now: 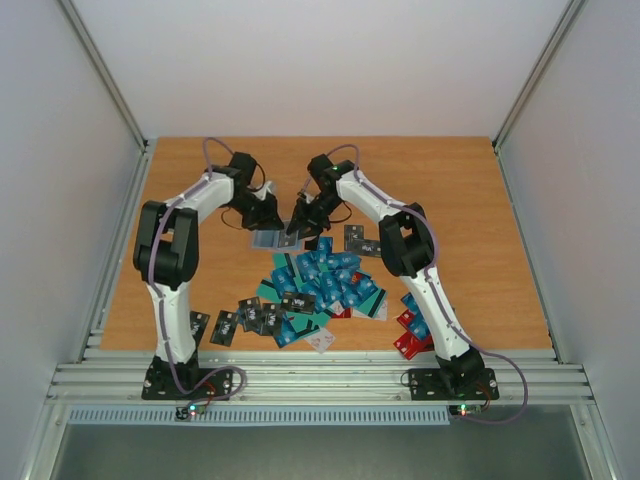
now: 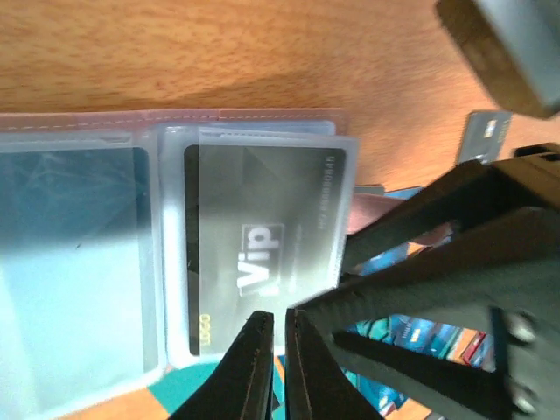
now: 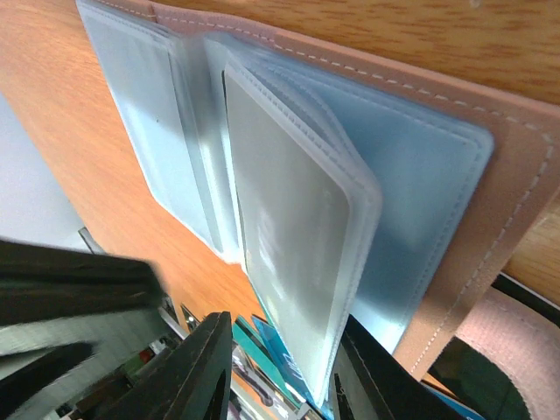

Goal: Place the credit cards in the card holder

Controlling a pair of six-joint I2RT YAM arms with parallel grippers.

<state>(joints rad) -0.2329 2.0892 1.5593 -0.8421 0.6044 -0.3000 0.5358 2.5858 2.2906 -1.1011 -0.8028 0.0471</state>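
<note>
On the desk, the holder is laid open, with cards heaped just on its near side. A black card is seen inside one clear sleeve of the holder. The left hand is closed to a slit at that sleeve's edge; whether the sleeve is pinched cannot be told. The right hand is held open, a raised holder leaf standing between its fingers.

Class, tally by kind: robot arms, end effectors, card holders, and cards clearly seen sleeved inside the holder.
Robot arms: 2 (left arm, right arm)
End effectors: 2 (left end effector, right end effector)
Card holders: 1 (card holder)
Sleeved cards: 1 (dark VIP card)
Total: 6
</note>
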